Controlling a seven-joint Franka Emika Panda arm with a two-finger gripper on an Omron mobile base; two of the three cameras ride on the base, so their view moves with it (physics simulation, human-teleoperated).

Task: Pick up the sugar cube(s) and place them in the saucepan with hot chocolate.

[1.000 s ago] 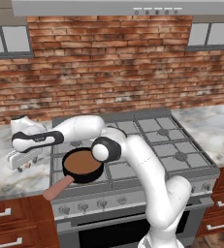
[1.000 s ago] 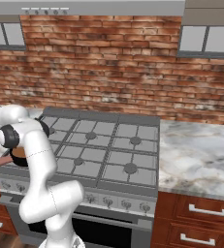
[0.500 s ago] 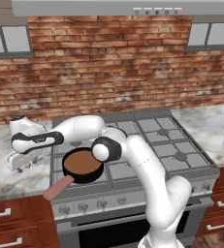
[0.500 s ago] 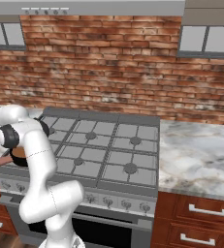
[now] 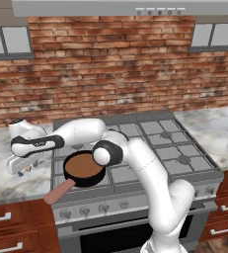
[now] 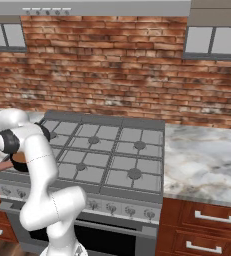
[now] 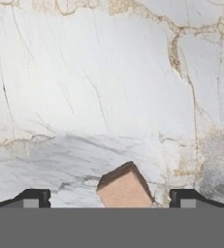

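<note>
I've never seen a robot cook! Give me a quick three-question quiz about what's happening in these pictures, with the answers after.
1. True or false: the sugar cube already sits in the saucepan.
2. Which surface does the cube rest on? A) stove grate B) marble counter C) cabinet drawer
3. Fill in: the hand has its fingers spread, with the cube lying ____ them.

Key:
1. False; it lies on the counter left of the stove.
2. B.
3. Between; the hand is open and nothing is gripped yet.
</note>
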